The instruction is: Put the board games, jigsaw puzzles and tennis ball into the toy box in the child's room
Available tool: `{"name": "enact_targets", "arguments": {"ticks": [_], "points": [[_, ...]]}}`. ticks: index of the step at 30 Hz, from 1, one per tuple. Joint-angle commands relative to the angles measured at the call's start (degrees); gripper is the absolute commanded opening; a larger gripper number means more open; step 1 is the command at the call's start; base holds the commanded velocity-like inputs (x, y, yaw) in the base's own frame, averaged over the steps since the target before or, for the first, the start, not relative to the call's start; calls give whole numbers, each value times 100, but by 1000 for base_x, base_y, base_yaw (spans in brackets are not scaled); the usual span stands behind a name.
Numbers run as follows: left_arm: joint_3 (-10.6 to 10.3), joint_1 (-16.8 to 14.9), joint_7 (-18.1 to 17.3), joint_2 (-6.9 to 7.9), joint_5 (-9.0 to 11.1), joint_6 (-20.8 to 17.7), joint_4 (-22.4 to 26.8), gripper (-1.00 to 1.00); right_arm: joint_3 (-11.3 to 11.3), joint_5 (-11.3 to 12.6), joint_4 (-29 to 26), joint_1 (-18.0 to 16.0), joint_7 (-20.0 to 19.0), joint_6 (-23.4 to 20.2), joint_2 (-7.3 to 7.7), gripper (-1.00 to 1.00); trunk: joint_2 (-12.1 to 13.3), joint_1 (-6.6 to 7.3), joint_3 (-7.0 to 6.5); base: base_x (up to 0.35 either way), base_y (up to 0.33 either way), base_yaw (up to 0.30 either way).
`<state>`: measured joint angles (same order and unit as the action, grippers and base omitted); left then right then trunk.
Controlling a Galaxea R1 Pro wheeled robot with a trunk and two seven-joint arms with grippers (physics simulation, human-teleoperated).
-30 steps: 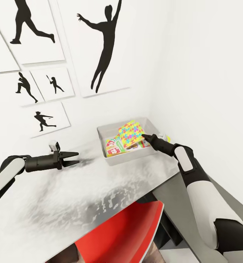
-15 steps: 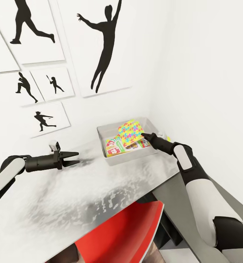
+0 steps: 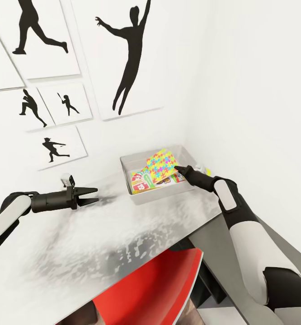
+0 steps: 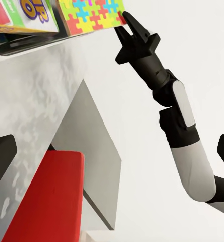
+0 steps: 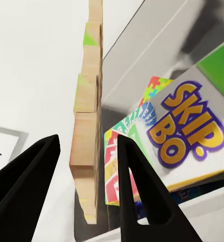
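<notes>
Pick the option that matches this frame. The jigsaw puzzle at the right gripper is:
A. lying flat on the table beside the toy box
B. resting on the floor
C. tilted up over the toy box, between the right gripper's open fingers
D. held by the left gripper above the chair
C. The jigsaw puzzle slants up above the games in the toy box, and the right wrist view shows its edge between the spread fingers of the right gripper.

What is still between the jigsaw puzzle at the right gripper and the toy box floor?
Game boxes. The jigsaw puzzle at the right gripper sits tilted over the toy box, with the Skip-Bo box and a dark blue box lying beneath it.
</notes>
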<state>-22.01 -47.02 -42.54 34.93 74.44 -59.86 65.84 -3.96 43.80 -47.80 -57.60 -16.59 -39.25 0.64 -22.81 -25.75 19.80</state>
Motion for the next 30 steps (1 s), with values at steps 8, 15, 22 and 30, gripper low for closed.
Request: {"name": "enact_targets", "arguments": {"ticks": [8,15,22,30], "points": [[-14,-9,-25,5,1,-14,-5,100,-16,-18,100,-5,-20,-22,-12,-100,-11,-3,10,0,0,0],[-15,-9,-26,5,1,-14,-2,100,-17,-21,129,-5,-20,-14,20,-100,-11,-3,10,0,0,0],[-14,-9,-26,5,1,-14,-3,100,-16,-21,131,-5,-20,-13,35,100,-11,-3,10,0,0,0],[-14,-9,-26,5,1,-14,-3,100,-16,-21,131,-5,-20,-19,43,100,-11,-3,10,0,0,0]]}}
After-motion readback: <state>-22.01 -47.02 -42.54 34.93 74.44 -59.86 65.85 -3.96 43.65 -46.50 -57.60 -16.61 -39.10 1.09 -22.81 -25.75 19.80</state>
